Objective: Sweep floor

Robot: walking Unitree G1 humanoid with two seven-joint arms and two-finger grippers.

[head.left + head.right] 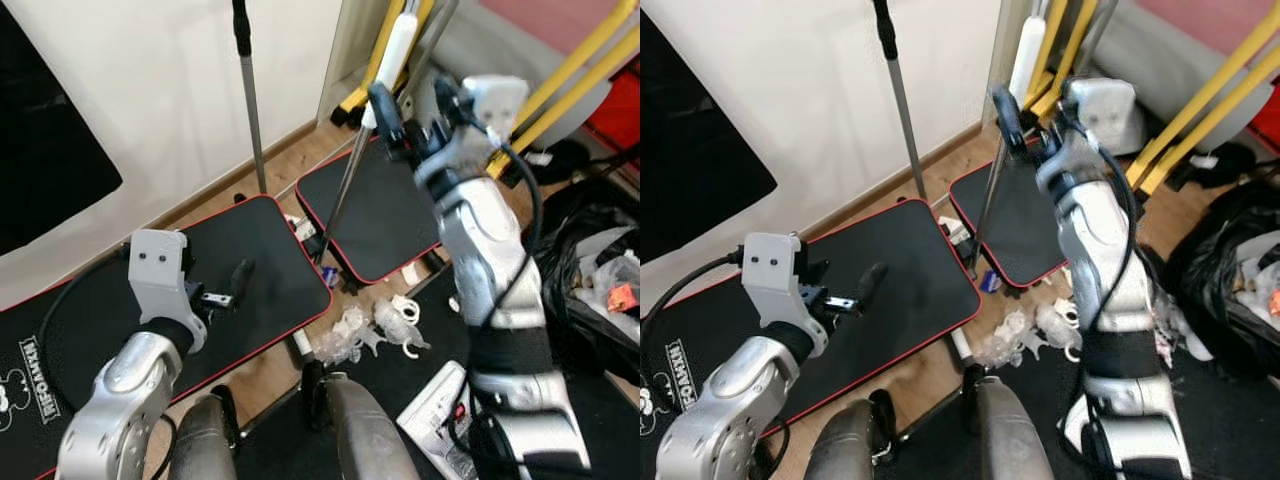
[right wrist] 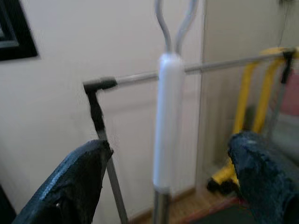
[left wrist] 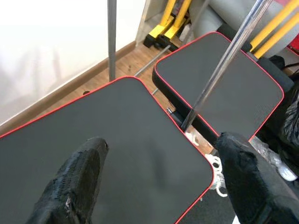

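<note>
A thin metal pole with a white handle stands tilted, its foot between two black mats. My right gripper is raised beside the top of the pole and is open. In the right wrist view the white handle stands upright just ahead, between the two spread fingers, untouched. My left gripper hovers well above the near black mat, open and holding nothing. Crumpled clear plastic and white scraps lie on the wood floor near my feet.
A grey metal frame with a black corner piece stands by the white wall. Yellow frame bars stand at the back right. A black rubbish bag sits at the right, and a second red-edged mat lies behind the pole.
</note>
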